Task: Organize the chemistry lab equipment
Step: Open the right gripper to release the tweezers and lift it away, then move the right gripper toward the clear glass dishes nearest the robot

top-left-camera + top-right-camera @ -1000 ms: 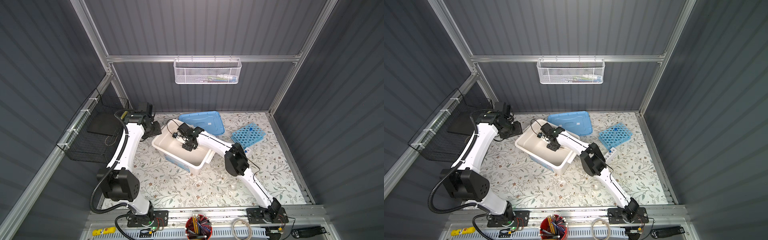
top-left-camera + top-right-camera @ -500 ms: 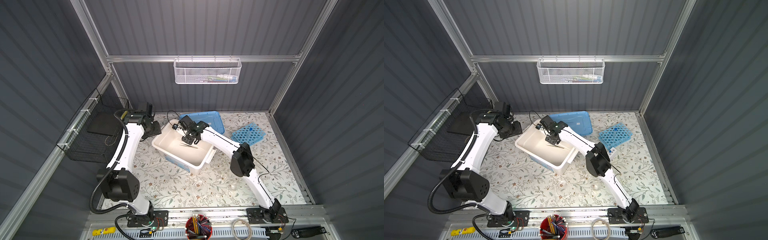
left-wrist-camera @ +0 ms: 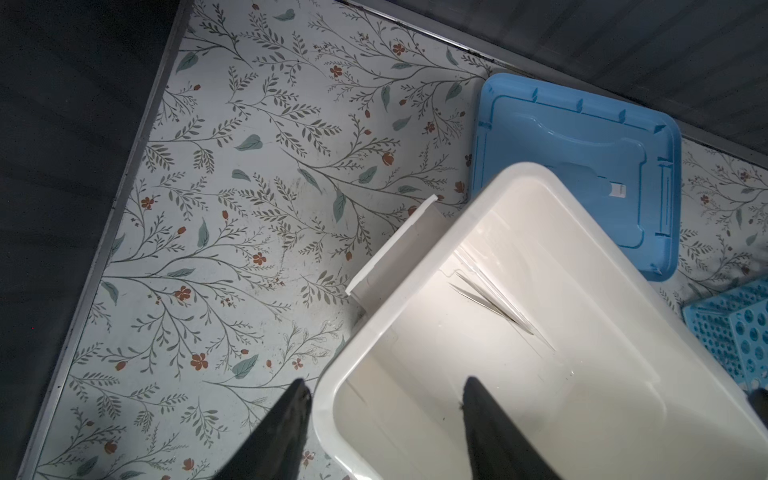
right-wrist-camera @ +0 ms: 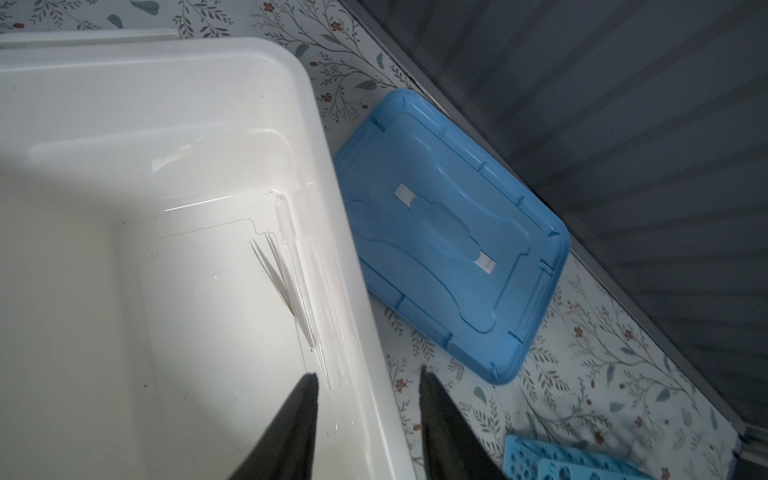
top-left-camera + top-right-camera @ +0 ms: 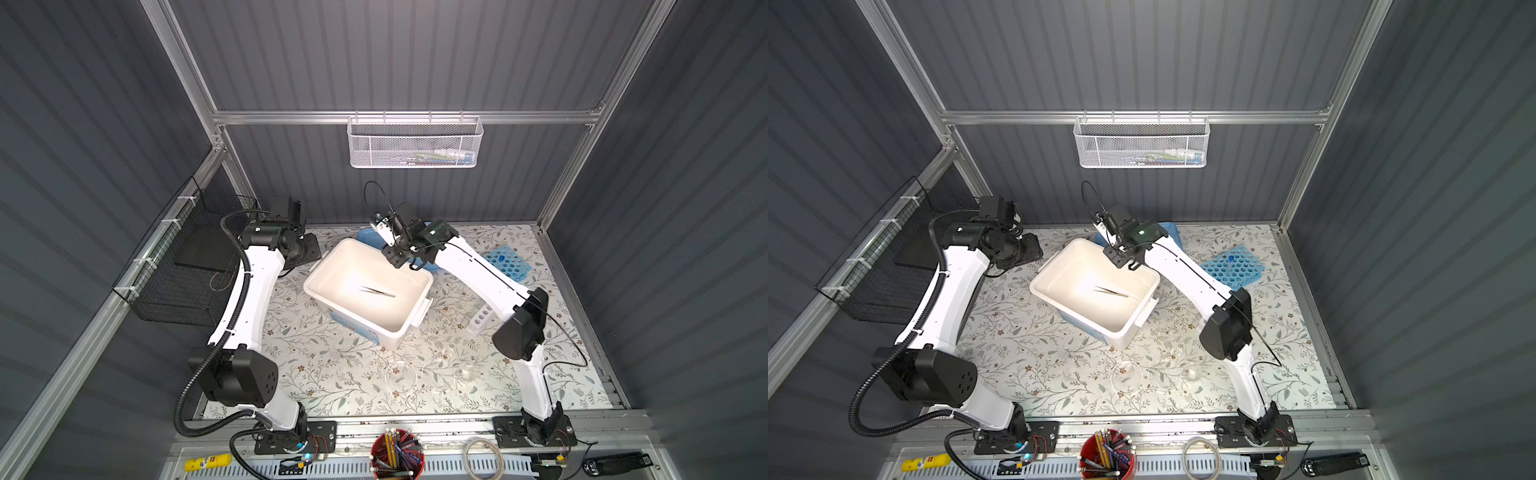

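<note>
Dark, thin metal tweezers [image 5: 378, 291] flat on the floor of the white plastic bin [image 5: 322, 266]. Right hand [image 4: 368, 378] over the bin's far rim, jaws apart, empty. Left hand [image 3: 384, 384] at the bin's left rim, jaws spread, gripping nothing. Round clear glass dishes [image 5: 401, 376] on the floral table [image 5: 316, 365], in front of the bin.

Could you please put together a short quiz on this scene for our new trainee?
1. True or false: the tweezers lie inside the bin.
2. Where is the lid? A: closed on the bin. B: on the table beside the bin. C: in the right gripper.
3. What does the right gripper hold?
Key: 1 true; 2 B; 3 nothing, it is open.
</note>
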You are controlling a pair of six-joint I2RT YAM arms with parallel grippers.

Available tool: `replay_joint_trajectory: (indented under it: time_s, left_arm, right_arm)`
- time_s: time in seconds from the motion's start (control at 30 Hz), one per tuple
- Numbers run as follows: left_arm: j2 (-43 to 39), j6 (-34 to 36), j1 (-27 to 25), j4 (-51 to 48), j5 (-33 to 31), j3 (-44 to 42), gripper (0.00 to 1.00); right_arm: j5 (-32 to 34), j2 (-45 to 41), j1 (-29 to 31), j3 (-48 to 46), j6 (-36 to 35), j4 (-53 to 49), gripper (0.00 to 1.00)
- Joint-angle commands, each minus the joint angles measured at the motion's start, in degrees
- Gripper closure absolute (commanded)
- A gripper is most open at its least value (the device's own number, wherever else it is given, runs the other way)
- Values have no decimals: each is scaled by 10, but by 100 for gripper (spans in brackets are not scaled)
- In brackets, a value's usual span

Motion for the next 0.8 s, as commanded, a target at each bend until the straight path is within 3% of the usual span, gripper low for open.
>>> replay_joint_trajectory:
  time_s: [0.0, 0.23, 0.47, 0.77]
  left_arm:
    - [-15, -3, -21, -4, 16, 13, 40]
    - [-35, -9, -84, -12, -8, 11, 40]
    - [-63, -37, -115, 6, 24, -23, 40]
    - [-70, -34, -149, 32, 25, -60, 40]
  right_arm:
    - [14, -52, -6, -28, 58, -22, 57]
    - [14, -144, -18, -91, 162, -81, 57]
    - [-10, -314, -21, -333, 289, -58, 56]
    - [-39, -454, -4, -550, 462, -127, 57]
